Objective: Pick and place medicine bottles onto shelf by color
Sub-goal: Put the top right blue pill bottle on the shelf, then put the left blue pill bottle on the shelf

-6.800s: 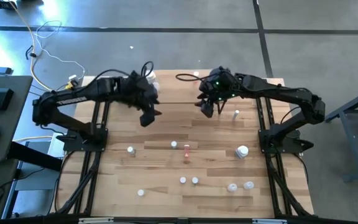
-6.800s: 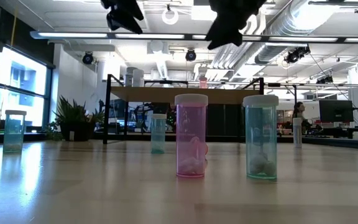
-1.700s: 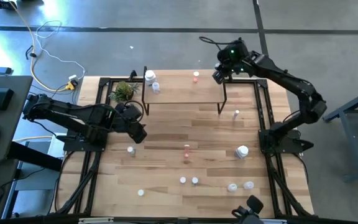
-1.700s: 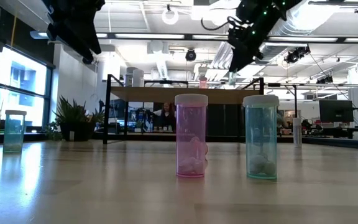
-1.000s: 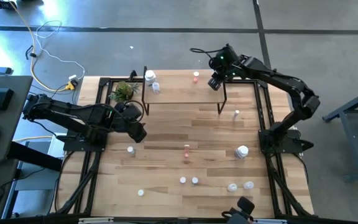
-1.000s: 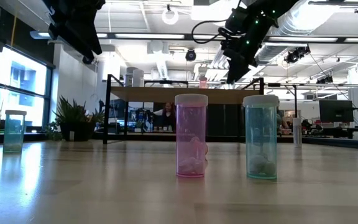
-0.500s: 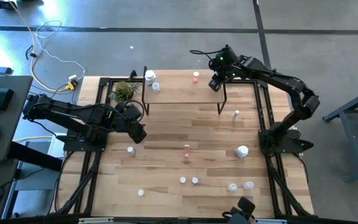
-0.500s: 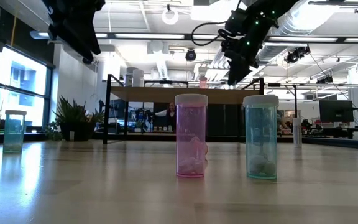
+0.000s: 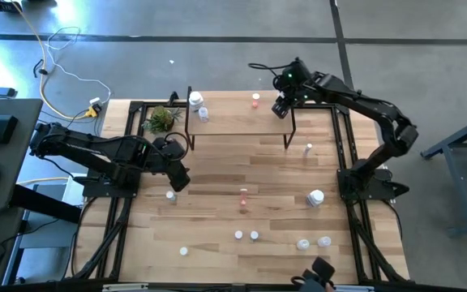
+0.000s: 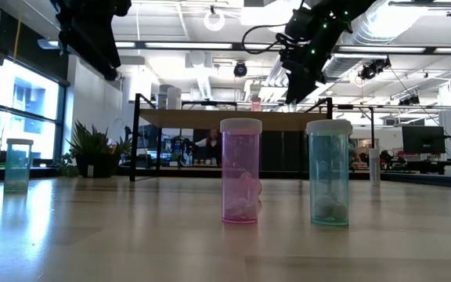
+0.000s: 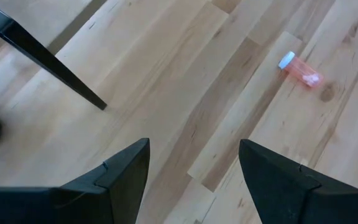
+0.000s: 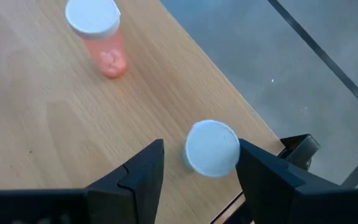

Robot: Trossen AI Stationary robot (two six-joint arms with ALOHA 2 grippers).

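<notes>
The right gripper (image 12: 197, 163) hangs over the shelf (image 9: 233, 122), fingers apart around a white-capped bottle (image 12: 212, 148), not squeezing. The left gripper (image 11: 191, 168) at 9 o'clock waits, fingers spread wide.

I see low light-wood shelf on black legs (image 9: 233, 122) at table's far edge | small pink white-capped bottle (image 12: 98, 34) upright on it, white-capped bottle (image 12: 211, 148) near shelf's corner | approx ten more bottles scattered on tabletop, pink bottle (image 11: 299, 69) lying flat.

pink bottle (image 10: 240, 171), perhaps teal bottle (image 10: 329, 173)
</notes>
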